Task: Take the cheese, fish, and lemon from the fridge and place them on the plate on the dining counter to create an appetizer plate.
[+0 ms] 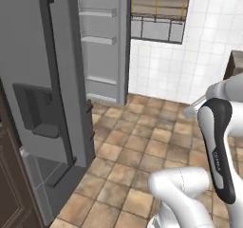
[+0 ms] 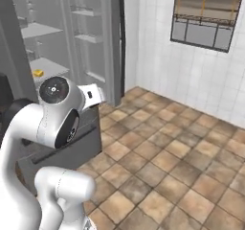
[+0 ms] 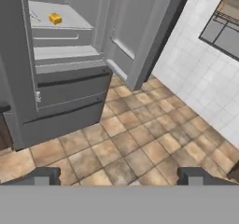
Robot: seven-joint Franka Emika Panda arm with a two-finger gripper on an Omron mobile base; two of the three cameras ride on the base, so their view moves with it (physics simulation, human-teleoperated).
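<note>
The grey fridge (image 3: 70, 94) stands with its right door (image 1: 102, 42) swung open, showing pale shelves and drawers. A small yellow-orange blocky piece, seemingly the cheese (image 3: 55, 18), lies on an inner shelf; it is also the yellow speck of cheese (image 2: 38, 73) in the right base view. A thin pale sliver (image 3: 33, 16) lies just left of it, too small to name. My gripper (image 3: 120, 176) is open and empty, hanging over the floor well back from the fridge. The lemon, the plate and the dining counter are out of view.
Brown floor tiles (image 2: 167, 162) spread in front of the fridge. A white tiled wall with a window (image 1: 159, 13) lies beyond the open door. The open left fridge door (image 1: 42, 103) carries a dispenser. A dark brown furniture edge (image 1: 234, 64) shows at the far right.
</note>
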